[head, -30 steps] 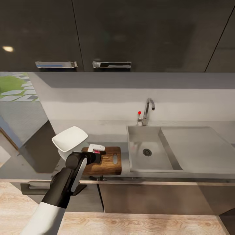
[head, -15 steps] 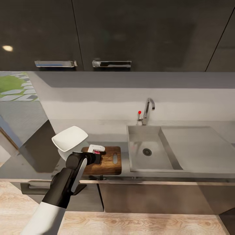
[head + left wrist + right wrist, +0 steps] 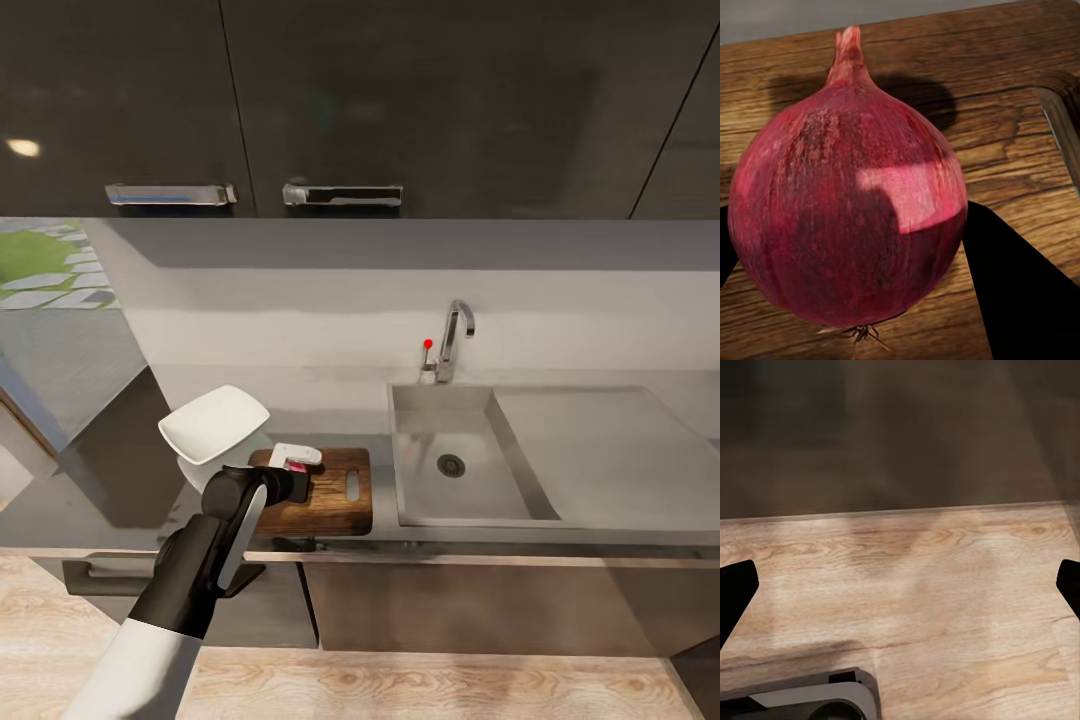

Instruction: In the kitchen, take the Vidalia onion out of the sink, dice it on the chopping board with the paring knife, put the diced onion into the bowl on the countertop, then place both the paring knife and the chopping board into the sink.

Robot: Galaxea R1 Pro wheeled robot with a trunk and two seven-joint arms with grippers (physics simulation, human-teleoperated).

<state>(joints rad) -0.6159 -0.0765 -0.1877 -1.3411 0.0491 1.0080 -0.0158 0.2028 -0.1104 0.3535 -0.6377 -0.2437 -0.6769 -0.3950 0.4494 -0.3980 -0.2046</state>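
- Holding the Vidalia onion between its fingers, the left gripper is poised over the chopping board; in the left wrist view a dark finger presses the bulb's side and the board's wood grain lies directly behind it, with the onion's shadow cast on the wood.
- Whether the onion already rests on the board or hangs just above it cannot be told.
- Step judged done: the onion is out of the sink, whose basin and drainboard hold nothing visible.
- Step in hand, as a judgement: setting the whole, uncut onion down on the board.
- Steps left: letting go of the onion, taking up the paring knife, dicing, moving the dice into the bowl, then putting knife and board into the sink.
- The white bowl stands on the countertop just beside the board's far left corner, on the side away from the sink; the board lies just beside the basin's left wall.
- The paring knife cannot be made out.
- The right gripper is spread wide, grasping nothing, and faces the wooden floor.
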